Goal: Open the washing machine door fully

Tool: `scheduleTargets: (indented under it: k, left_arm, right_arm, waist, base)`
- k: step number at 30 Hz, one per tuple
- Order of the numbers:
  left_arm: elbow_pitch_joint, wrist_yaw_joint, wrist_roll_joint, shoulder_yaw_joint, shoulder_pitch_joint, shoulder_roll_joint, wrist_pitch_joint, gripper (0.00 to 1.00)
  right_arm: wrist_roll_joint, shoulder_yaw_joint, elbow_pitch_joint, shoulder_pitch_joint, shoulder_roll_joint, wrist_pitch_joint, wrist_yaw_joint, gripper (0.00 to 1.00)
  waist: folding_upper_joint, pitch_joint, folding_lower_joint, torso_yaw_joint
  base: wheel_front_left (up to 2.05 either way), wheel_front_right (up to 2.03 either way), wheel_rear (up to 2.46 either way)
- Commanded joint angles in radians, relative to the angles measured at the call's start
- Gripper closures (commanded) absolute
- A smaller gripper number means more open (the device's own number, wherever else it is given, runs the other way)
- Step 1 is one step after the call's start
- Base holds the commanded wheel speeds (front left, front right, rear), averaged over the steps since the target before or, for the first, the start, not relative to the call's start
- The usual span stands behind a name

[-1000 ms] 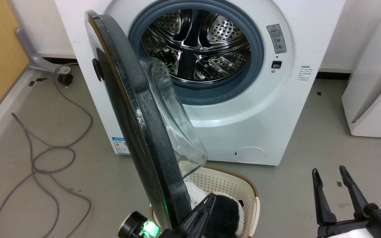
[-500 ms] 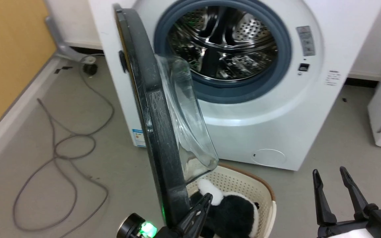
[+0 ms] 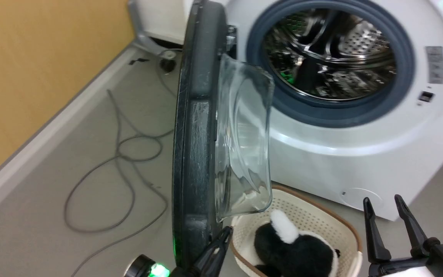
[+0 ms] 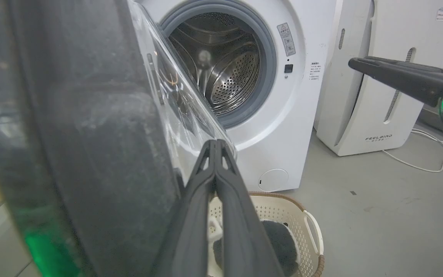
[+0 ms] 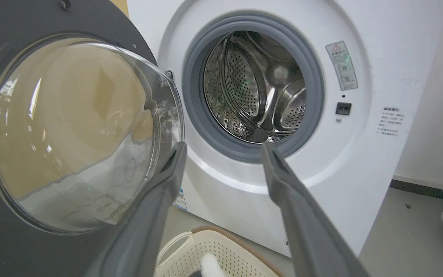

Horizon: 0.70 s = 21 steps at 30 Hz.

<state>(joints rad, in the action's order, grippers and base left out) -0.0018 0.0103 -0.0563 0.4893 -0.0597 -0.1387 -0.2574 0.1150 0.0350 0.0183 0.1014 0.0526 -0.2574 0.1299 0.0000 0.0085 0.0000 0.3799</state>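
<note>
Where the washing machine door (image 3: pixel 194 154) is: swung out from the washing machine (image 3: pixel 321 154), edge toward me, glass bowl facing the drum (image 3: pixel 333 57).
Left gripper (image 3: pixel 226 231): my fingers are pressed together, right by the door's low edge.
Right gripper (image 3: pixel 382 199): my fingers are wide apart, holding nothing.

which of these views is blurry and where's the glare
Head view: blur smears the washing machine front and its labels. Left wrist view: the washing machine door, very close, is out of focus, with a green glow low on it. Right wrist view: sharp; bright highlights on the glass window and steel drum.
</note>
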Motion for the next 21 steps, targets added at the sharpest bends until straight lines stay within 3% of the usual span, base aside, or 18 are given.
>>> scheduleTargets:
  k: [1,11,21]
  left_arm:
    - [-0.001,-0.008,-0.005,-0.013,-0.008,-0.006,-0.004,1.00]
    - [0.006,-0.054,-0.046,-0.144,0.035,-0.045,-0.004,1.00]
    - [0.088,-0.091,-0.113,-0.313,0.130,-0.056,-0.004,1.00]
  right_arm:
    - [0.008,0.002,0.000,0.008,-0.002,-0.004,0.001,0.00]
    - [0.001,-0.004,0.000,-0.012,-0.002,-0.004,0.001,0.00]
    - [-0.027,-0.007,0.002,-0.049,-0.002,-0.004,0.001,0.00]
  waist:
    - [0.0000,0.005,0.0000,0.045]
    - [0.0000,0.032,0.0000,0.126]
    - [0.0000,0.096,0.0000,0.125]
  base:
    - [0.00,0.00,0.00]
    - [0.00,0.00,0.00]
    - [0.00,0.00,0.00]
